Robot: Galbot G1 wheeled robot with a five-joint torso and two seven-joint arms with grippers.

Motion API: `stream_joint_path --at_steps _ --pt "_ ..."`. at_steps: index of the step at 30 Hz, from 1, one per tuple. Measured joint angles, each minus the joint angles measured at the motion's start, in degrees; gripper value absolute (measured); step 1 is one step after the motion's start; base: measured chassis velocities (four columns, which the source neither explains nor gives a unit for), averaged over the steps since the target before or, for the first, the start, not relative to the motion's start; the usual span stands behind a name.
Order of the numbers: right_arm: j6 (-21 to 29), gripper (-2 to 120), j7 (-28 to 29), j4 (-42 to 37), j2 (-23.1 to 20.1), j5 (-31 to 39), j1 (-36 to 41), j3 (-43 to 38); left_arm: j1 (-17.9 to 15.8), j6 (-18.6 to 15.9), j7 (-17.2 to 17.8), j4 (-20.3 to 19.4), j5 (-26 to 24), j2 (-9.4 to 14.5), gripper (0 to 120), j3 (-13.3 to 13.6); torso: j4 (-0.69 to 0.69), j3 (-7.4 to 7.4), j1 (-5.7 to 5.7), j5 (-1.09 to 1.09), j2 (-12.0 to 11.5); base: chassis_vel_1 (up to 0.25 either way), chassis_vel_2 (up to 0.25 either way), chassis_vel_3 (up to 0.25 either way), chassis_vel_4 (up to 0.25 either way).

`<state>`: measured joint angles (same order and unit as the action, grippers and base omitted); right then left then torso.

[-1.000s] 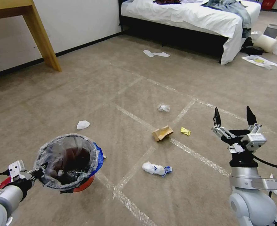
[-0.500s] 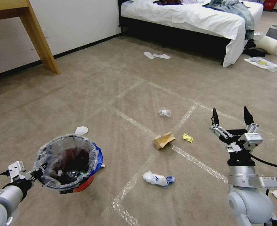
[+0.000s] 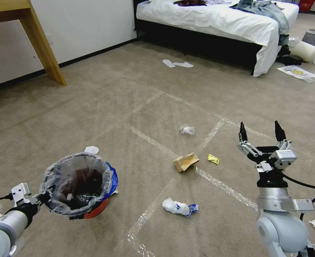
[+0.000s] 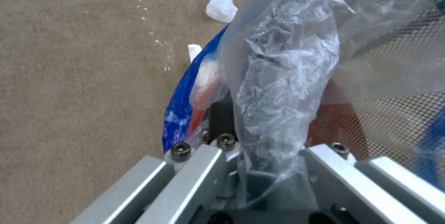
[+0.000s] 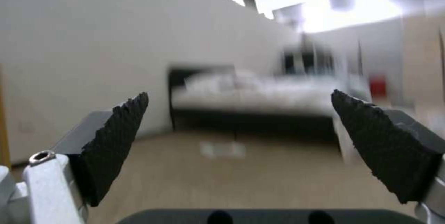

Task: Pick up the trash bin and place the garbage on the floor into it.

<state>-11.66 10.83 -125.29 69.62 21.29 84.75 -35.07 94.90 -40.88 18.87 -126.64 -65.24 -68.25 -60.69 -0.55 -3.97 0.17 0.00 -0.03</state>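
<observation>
- Head view: left gripper (image 3: 43,197) clamps the rim of the trash bin (image 3: 79,184), held above the floor (image 3: 93,100); right gripper (image 3: 259,132) raised, jaws apart; garbage (image 3: 185,161) on the floor between them.
- Left wrist view: bin liner (image 4: 278,78) pinched in the gripper.
- Right wrist view: fingers (image 5: 116,140) spread, empty.

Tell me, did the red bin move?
Yes. The bin, carried by the left gripper, came forward: the white paper scrap was clear of its rim and now sits right at it.

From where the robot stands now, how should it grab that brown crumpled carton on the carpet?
Come straight down with the open right hand and close across the brown carton's raised, folded middle. It lies flattened and crumpled on the floor, with clear carpet around it, so a side approach would probably just push it.
</observation>
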Motion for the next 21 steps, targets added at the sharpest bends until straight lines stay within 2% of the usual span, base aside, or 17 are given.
stream_joint_path --at_steps 2,3,4,5,6,7,8,9,11,12,13,14,15,16,17,20,21 --pt "7.08 100 5.91 -0.32 -1.64 4.38 -0.66 1.72 -0.02 0.02 -0.03 0.00 0.01 0.02 1 0.04 0.00 0.00 0.00 0.01 0.00 0.000 0.000 0.000 0.000" --pt "15.81 100 12.02 -0.64 -3.48 10.00 -1.73 3.55 -0.09 0.03 -0.04 0.00 0.01 0.05 1 0.16 0.01 0.00 0.00 0.02 0.00 0.000 0.000 0.000 0.000" --pt "15.81 100 12.02 -0.64 -3.48 10.00 -1.73 3.55 -0.09 0.03 -0.04 0.00 0.01 0.05 1 0.16 0.01 0.00 0.00 0.02 0.00 0.000 0.000 0.000 0.000" --pt "20.95 100 15.45 -0.75 -4.44 14.47 -2.53 4.92 -0.13 0.04 -0.04 0.04 0.04 0.05 1 0.26 0.00 0.00 0.00 0.01 0.00 0.000 0.000 0.000 0.000" --pt "20.95 100 15.45 -0.75 -4.44 14.47 -2.53 4.92 -0.13 0.04 -0.04 0.04 0.04 0.05 1 0.26 0.00 0.00 0.00 0.01 0.00 0.000 0.000 0.000 0.000" --pt "27.02 100 19.29 -0.58 -5.55 20.90 -3.71 6.86 -0.15 0.04 -0.05 0.16 0.09 -0.03 1 0.35 0.00 0.00 0.00 0.02 0.00 0.000 0.000 0.000 0.000" --pt "29.97 100 20.86 -0.19 -6.22 23.66 -4.39 7.72 -0.15 0.05 -0.06 0.22 0.15 -0.07 1 0.39 0.00 0.00 0.00 0.01 0.00 0.000 0.000 0.000 0.000" --pt "29.97 100 20.86 -0.19 -6.22 23.66 -4.39 7.72 -0.15 0.05 -0.06 0.22 0.15 -0.07 1 0.39 0.00 0.00 0.00 0.01 0.00 0.000 0.000 0.000 0.000" --pt "38.03 100 23.46 3.40 -10.64 28.80 -7.68 11.66 -0.24 0.06 -0.06 0.49 0.35 -0.19 1 0.61 0.02 0.00 0.00 0.02 0.00 0.000 0.000 0.000 0.000" --pt "38.03 100 23.46 3.40 -10.64 28.80 -7.68 11.66 -0.24 0.06 -0.06 0.49 0.35 -0.19 1 0.61 0.02 0.00 0.00 0.02 0.00 0.000 0.000 0.000 0.000" --pt "40.07 100 22.80 5.61 -13.05 27.23 -9.04 13.43 -0.43 0.07 -0.06 0.60 0.45 -0.22 1 0.79 0.03 -0.01 0.00 0.02 0.00 0.000 0.000 0.000 0.000" --pt "40.65 100 18.39 8.57 -17.08 20.17 -10.06 15.81 -0.93 0.08 -0.06 0.87 0.50 -0.22 1 1.23 0.02 -0.01 0.00 0.05 0.00 0.000 0.000 0.000 0.000" --pt "40.65 100 18.39 8.57 -17.08 20.17 -10.06 15.81 -0.93 0.08 -0.06 0.87 0.50 -0.22 1 1.23 0.02 -0.01 0.00 0.05 0.00 0.000 0.000 0.000 0.000" --pt "40.78 100 15.03 10.08 -19.96 15.22 -10.36 17.24 -1.33 0.09 -0.06 1.14 0.54 -0.16 1 1.63 0.01 -0.01 0.00 0.02 0.00 0.000 0.000 0.000 0.000" --pt "38.87 100 10.44 11.60 -23.33 10.61 -10.33 18.85 -1.67 0.09 -0.07 1.41 0.58 -0.12 1 2.03 -0.01 -0.01 0.01 0.02 0.00 0.000 0.000 0.000 0.000" --pt "36.89 100 6.18 12.87 -26.27 5.78 -10.25 19.94 -1.86 0.09 -0.07 1.57 0.73 -0.23 1 2.33 -0.01 -0.01 0.00 0.03 0.00 0.000 0.000 0.000 0.000" --pt "30.90 100 -0.51 14.88 -30.00 -0.99 -9.89 20.98 -2.18 0.08 -0.06 1.78 0.92 -0.32 1 2.75 0.00 -0.01 0.00 0.03 0.00 0.000 0.000 0.000 0.000"
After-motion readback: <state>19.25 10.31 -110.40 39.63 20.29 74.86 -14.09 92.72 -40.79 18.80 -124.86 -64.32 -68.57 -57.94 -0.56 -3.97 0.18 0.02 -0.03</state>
